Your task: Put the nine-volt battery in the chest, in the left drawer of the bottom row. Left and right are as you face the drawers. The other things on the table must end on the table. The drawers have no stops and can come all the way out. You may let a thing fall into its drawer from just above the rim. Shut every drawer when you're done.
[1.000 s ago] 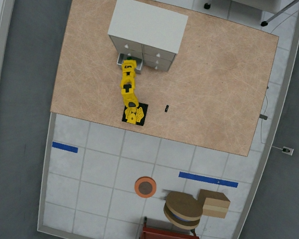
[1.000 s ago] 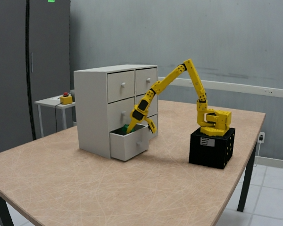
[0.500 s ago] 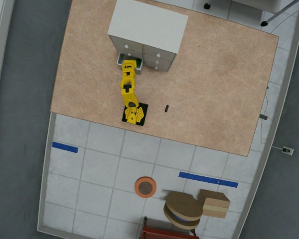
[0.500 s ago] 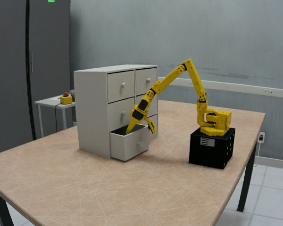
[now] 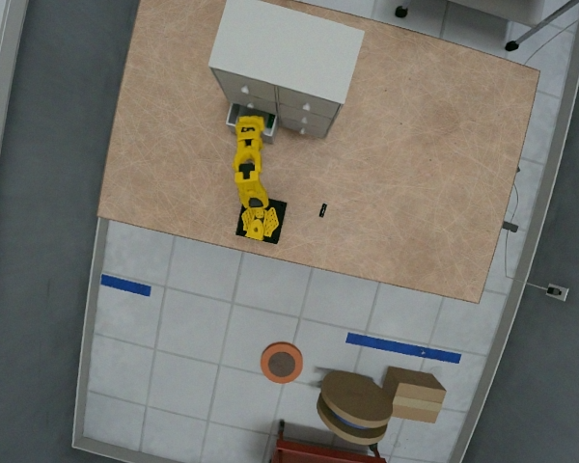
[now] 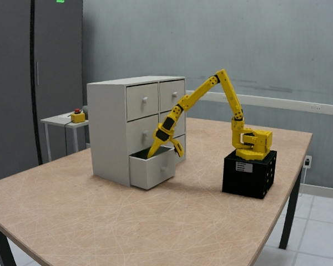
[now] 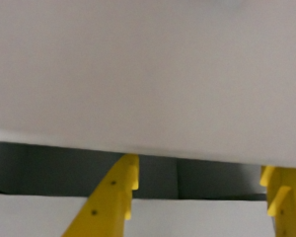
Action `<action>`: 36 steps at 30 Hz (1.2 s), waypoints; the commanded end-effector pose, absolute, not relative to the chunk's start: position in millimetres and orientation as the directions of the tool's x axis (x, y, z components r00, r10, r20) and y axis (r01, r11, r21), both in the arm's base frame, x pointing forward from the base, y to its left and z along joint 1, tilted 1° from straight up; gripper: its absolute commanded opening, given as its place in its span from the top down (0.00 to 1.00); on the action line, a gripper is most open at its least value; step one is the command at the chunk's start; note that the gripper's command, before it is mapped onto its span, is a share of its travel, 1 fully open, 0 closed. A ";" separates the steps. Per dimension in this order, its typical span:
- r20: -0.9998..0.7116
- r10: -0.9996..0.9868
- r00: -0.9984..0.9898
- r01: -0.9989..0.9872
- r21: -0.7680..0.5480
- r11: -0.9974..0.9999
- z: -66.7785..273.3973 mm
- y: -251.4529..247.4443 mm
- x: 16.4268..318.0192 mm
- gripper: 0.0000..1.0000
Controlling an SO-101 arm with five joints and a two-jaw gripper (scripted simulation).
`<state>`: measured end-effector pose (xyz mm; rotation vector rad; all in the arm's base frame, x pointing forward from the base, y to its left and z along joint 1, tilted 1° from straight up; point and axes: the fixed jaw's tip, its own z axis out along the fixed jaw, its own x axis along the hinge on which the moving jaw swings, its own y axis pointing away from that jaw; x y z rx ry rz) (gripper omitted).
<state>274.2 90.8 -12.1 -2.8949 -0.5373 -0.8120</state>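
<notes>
Nine-volt battery (image 5: 270,120): released into the extended bottom-left drawer (image 5: 268,139) (image 6: 149,175), chest side remote from the bench's robot-side edge. Pincer (image 5: 250,118) (image 6: 164,154) (image 7: 200,178): spread, nothing pinched, kept at the rim presumably for the drop. Drawer left extended for access.

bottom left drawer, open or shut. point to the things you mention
Open: the drawer (image 5: 268,137) (image 6: 161,172) juts out from the chest (image 5: 287,44) (image 6: 107,128), its inside showing from above.

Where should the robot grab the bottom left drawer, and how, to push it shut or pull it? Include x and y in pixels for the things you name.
By the small knob (image 6: 164,169) on the drawer's (image 6: 149,174) front, I'd say. It sticks out toward the robot's base, so the gripper (image 6: 164,155) (image 7: 199,185) could come from that side and pinch it. The drawer's face is flat, so pushing there might work too.
</notes>
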 end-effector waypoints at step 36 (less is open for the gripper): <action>0.507 0.263 0.821 0.313 -0.013 -0.950 20.3 87.6 271.3 0.66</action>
